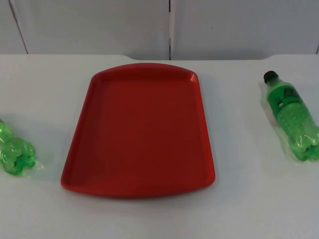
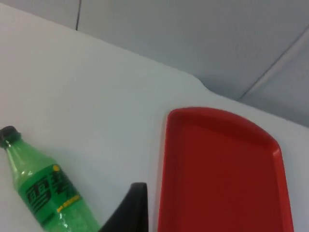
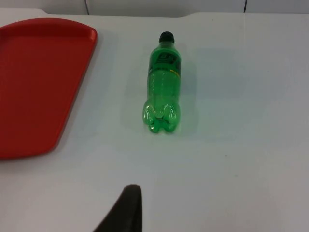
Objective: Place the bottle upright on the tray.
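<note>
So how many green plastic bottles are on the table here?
2. One green plastic bottle lies on its side right of the red tray; the other bottle lies left of it, partly cut off at the edge.

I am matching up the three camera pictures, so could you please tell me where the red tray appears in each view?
Top view: the red tray lies mid-table, between the two lying green bottles.
Left wrist view: the tray lies beside the left bottle.
Right wrist view: the tray lies apart from the right bottle.
Shared landmark: the grey partition wall beyond the tray's rounded far end.
</note>
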`<action>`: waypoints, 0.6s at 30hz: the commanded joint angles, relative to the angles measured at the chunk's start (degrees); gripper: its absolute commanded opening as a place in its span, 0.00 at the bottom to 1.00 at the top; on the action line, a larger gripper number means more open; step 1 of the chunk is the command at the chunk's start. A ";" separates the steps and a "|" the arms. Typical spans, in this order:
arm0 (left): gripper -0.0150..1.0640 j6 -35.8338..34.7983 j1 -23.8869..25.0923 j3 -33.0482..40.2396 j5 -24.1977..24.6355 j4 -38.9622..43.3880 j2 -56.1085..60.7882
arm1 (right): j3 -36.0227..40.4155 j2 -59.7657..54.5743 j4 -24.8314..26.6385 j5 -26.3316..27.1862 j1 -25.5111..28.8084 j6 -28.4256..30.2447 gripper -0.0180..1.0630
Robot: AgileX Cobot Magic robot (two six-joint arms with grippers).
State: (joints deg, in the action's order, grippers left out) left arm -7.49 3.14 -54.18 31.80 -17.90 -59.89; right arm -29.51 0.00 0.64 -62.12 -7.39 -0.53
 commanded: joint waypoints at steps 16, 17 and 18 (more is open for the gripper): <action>0.99 -19.19 0.15 -11.73 -0.81 15.63 -18.50 | -0.08 0.00 0.02 0.43 0.26 0.11 0.99; 0.99 -19.19 0.15 -11.73 -0.81 15.63 -18.50 | -0.08 0.00 0.02 0.43 0.26 0.11 0.99; 0.99 -19.31 0.15 -14.51 1.86 16.77 -20.68 | -0.08 0.00 0.02 0.43 0.26 0.11 0.99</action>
State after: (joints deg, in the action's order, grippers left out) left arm -25.83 3.14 -67.66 32.91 -2.11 -79.64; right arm -29.51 0.00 0.64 -62.12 -7.39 -0.53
